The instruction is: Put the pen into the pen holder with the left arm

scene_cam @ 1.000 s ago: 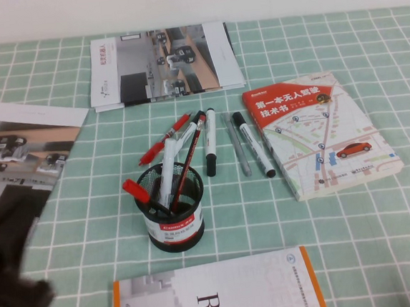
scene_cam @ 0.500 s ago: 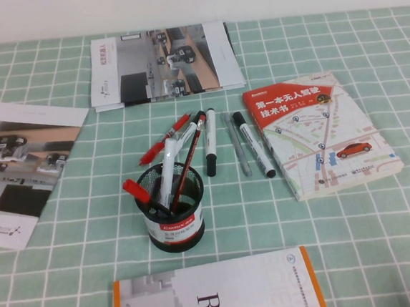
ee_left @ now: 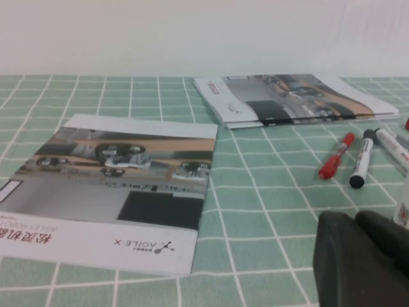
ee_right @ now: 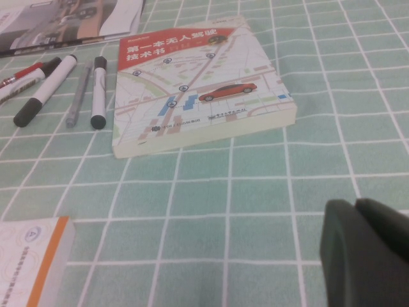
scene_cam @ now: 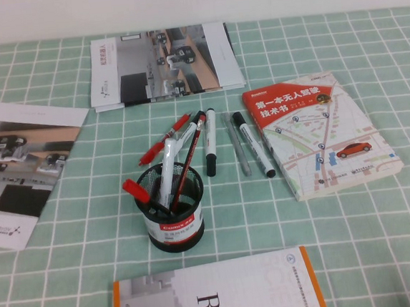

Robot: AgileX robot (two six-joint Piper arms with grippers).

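Note:
The black mesh pen holder stands in the middle of the table in the high view. The pen's red cap sticks out over its left rim, and the black barrel slants down inside. A white marker and a slim dark pen also stand in it. Neither arm shows in the high view. My left gripper is shut and empty, low over the cloth beside a brochure. My right gripper is shut and empty, over the cloth in front of the map book.
An all-red pen, three white markers and a grey pen lie behind the holder. A map-covered book lies at the right. Brochures lie at the left and back. An orange-edged book lies at the front.
The left arm, a dark blur at the lower left one second ago, has drawn back out of the high view. The pens and holder have not moved.

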